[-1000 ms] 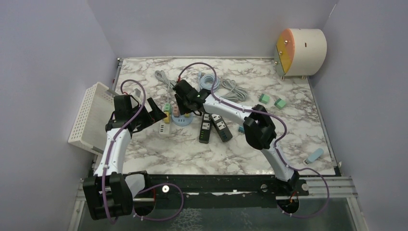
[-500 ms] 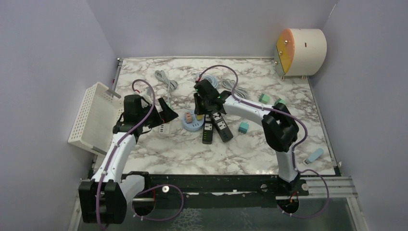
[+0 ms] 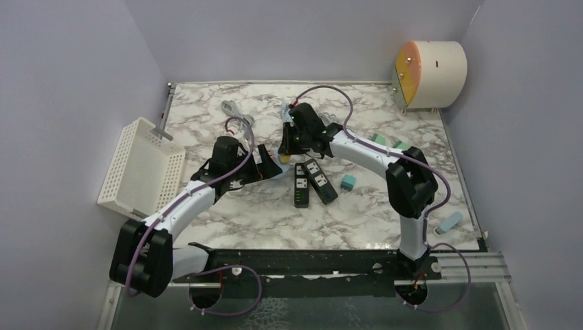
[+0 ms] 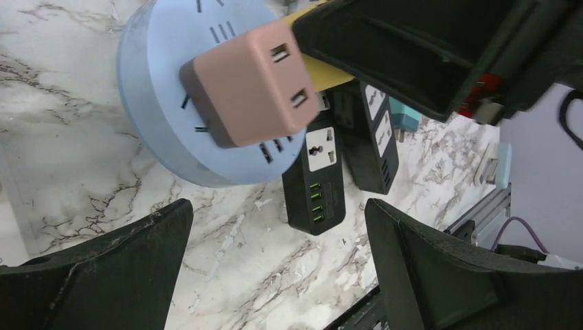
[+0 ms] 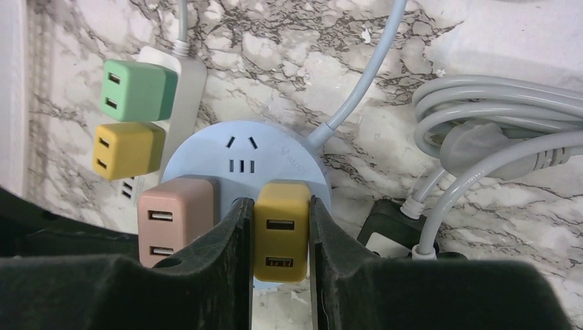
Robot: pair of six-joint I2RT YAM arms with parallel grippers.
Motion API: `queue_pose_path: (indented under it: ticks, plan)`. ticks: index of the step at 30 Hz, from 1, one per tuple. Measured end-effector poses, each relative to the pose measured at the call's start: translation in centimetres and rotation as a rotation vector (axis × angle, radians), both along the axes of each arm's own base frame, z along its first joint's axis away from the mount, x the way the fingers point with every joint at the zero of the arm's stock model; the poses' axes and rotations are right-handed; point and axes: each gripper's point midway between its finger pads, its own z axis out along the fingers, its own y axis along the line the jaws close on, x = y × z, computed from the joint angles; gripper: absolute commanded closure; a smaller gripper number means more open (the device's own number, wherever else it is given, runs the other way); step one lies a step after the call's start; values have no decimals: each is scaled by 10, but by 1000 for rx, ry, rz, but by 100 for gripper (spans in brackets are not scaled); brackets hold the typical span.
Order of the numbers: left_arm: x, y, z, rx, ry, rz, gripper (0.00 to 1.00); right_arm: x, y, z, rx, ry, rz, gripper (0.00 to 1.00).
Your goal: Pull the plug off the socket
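A round blue socket (image 5: 240,148) hangs above the marble table with a pink plug (image 5: 175,220) and a yellow plug (image 5: 280,230) in it. My right gripper (image 5: 280,213) is shut on the yellow plug, one finger on each side. In the top view it (image 3: 289,148) reaches down over the socket. My left gripper (image 4: 275,261) is open and empty, just short of the socket (image 4: 158,103) and the pink plug (image 4: 251,82). In the top view it (image 3: 265,165) sits left of the socket.
A white power strip (image 5: 185,89) holding a green plug (image 5: 137,89) and a second yellow plug (image 5: 127,150) lies beside the socket. Two black power strips (image 3: 300,184) lie in front, grey cables (image 3: 330,124) behind. A white basket (image 3: 141,165) stands at the left edge, teal blocks (image 3: 377,139) on the right.
My left arm has swung right and forward, up to the round socket. My right gripper has shifted right and back and now grips the yellow plug.
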Motion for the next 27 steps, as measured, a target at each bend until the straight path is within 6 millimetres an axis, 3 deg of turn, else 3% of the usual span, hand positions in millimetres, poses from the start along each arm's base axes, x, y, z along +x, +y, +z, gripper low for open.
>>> queue_pose_path:
  ticks: [11, 20, 23, 25, 26, 27]
  plan:
    - [11, 3, -16, 1, 13, 82, 1, -3, -1, 53, 111, -37, 2, 99]
    - [26, -7, 4, -106, -68, 111, 5, -18, 5, 59, 163, 6, 53, 99]
    - [26, -10, 6, -131, -79, 111, 24, -22, 3, 59, 171, 14, 53, 99]
    - [26, -13, 10, -150, -85, 99, 45, -23, 2, 59, 178, 16, 49, 99]
    - [26, -15, 12, -160, -92, 93, 59, -24, 1, 60, 180, 16, 48, 99]
    - [26, -15, 13, -163, -94, 90, 85, -23, 1, 61, 184, 14, 46, 99]
